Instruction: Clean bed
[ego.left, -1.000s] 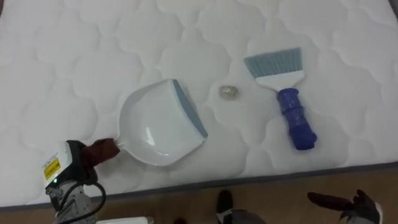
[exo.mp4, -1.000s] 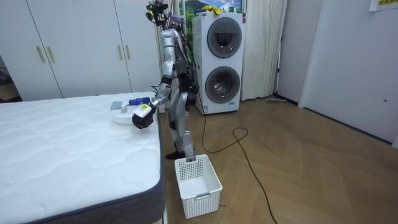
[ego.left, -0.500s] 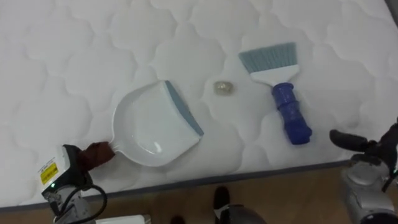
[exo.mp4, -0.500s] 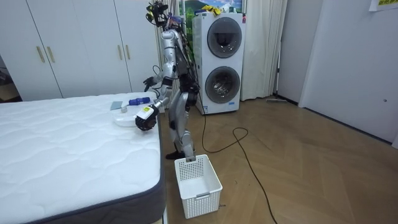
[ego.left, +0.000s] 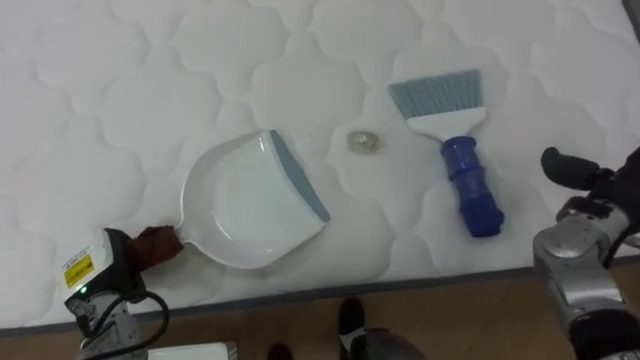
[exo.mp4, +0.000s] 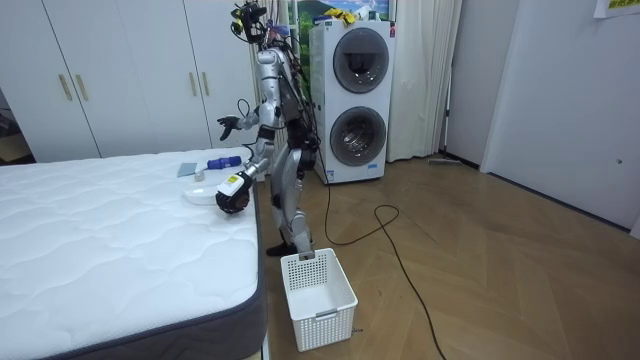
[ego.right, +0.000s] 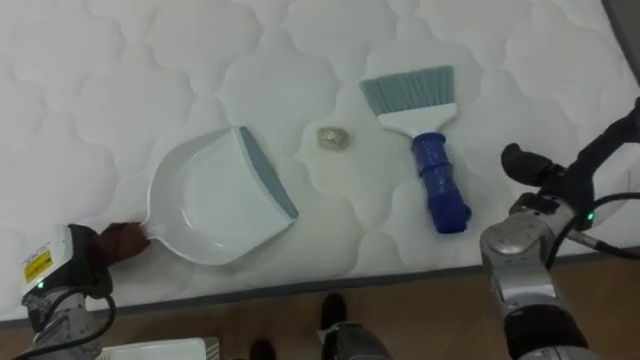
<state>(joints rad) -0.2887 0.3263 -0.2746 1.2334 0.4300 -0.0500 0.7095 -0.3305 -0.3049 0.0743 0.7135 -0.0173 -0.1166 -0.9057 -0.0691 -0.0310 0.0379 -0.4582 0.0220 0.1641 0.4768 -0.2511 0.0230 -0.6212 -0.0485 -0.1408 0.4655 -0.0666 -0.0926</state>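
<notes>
Brush (ego.left: 440, 102): probably light, stiff; grip by blue handle (ego.left: 470, 190) | right hand (ego.left: 565, 167) spread, near, not touching | left hand (ego.left: 118, 256) clasps dustpan (ego.left: 250, 205) handle | scrap (ego.left: 364, 142) tiny, likely weightless

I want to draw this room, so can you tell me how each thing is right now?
dustpan: flat on the mattress, handle gripped by the left hand.
brush: lying loose, bristles away from the robot.
scrap: between dustpan and brush, not swept up.
right hand: open, raised near the brush, holding nothing.
basket: upright on the floor, looks empty.
washing machine doors: shut.
</notes>
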